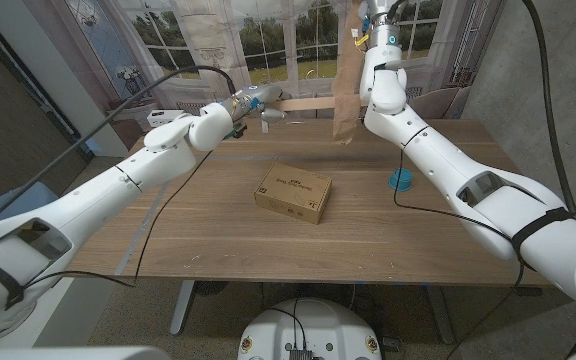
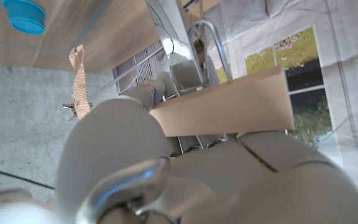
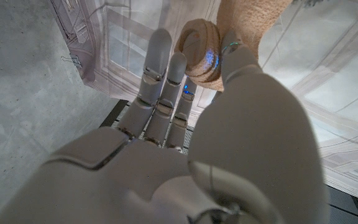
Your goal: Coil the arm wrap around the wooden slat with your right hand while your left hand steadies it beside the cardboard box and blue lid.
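Note:
My left hand (image 1: 250,104) grips one end of the wooden slat (image 1: 313,103) and holds it level above the table's far edge. The slat (image 2: 229,102) sticks out past my left hand (image 2: 166,174) in the left wrist view. The tan arm wrap (image 1: 345,90) hangs as a long strip across the slat's far end, its tail (image 2: 78,81) dangling. My right arm rises to the top edge of the head view. There my right hand (image 3: 185,143) pinches the wrap's roll (image 3: 201,50) between thumb and fingers, high above the slat.
The cardboard box (image 1: 293,192) lies in the middle of the wooden table (image 1: 208,230). The blue lid (image 1: 400,180) sits to its right, under my right forearm; the lid (image 2: 25,15) also shows in the left wrist view. A cloth printed with windows hangs behind the table.

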`<state>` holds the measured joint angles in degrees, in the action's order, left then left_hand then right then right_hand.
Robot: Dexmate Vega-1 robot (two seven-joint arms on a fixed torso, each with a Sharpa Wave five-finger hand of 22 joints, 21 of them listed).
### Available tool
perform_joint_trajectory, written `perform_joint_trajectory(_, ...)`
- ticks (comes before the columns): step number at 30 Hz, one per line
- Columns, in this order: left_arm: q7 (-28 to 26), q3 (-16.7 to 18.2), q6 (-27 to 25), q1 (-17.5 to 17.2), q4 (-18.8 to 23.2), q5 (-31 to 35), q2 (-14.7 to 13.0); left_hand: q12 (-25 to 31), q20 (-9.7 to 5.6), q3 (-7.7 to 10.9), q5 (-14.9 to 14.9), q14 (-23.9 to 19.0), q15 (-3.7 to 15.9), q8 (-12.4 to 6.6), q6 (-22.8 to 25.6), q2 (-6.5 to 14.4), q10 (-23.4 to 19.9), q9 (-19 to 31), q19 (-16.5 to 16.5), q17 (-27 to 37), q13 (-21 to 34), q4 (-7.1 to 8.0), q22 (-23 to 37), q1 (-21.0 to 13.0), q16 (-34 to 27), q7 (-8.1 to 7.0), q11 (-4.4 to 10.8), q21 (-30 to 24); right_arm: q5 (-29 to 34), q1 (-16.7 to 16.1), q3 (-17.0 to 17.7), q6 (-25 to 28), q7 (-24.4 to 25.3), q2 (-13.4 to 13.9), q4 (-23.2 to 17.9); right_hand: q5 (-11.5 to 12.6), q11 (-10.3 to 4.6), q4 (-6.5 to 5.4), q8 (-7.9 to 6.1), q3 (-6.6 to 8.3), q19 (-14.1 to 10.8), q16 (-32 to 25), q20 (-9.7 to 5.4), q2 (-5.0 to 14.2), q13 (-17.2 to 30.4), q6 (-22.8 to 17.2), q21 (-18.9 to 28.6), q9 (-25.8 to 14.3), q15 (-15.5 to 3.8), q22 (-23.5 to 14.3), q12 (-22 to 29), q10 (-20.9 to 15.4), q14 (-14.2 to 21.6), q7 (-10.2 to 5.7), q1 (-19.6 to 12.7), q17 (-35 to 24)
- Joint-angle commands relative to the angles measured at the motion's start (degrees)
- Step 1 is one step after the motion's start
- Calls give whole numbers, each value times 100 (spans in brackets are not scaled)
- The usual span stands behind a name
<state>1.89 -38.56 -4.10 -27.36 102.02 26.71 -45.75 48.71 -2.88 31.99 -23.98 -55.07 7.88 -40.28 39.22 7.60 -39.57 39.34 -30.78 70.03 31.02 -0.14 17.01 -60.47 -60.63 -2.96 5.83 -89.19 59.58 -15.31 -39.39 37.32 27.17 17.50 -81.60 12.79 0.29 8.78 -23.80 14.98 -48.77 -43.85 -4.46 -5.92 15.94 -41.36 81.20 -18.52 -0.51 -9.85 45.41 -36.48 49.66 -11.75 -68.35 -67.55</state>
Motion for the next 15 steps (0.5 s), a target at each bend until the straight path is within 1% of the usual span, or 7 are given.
perform_joint_trajectory(1, -719, 505, 202, -320, 208, -337, -70, 438, -279, 563, -38, 31, 221, -31, 82, 220, -184, 3, 35, 16, 3641, 580, 21, 133, -39, 11, 157, -45, -306, -478, 224, 66, -72, 258, -439, 21, -212, -28, 23, 104, 584, 12, -566, 1271, 2243, -1203, 40, -810, -1214, -17, 10, -1274, 1656, 1143, -1152, -16)
perform_joint_trajectory(11, -904, 983, 505, -642, 272, -1108, -112, 443, -281, 556, -51, 21, 208, -41, 88, 223, -196, -4, 34, 16, 3641, 577, 27, 133, -57, 11, 154, -46, -618, -851, 475, 224, -150, 438, -741, 17, -207, -32, 51, 122, 581, 43, -572, 1260, 2256, -1205, 46, -793, -1213, -19, -9, -1271, 1670, 1147, -1144, -20)
perform_joint_trajectory(15, -885, 1088, 603, -714, 260, -1359, -104, 448, -280, 553, -57, 30, 210, -48, 104, 222, -215, -12, 31, 17, 3637, 574, 28, 133, -60, 28, 173, -46, -737, -963, 514, 286, -275, 529, -809, 15, -181, -28, 61, 132, 587, 36, -567, 1250, 2265, -1219, 55, -786, -1214, -23, -14, -1281, 1700, 1160, -1147, -49)
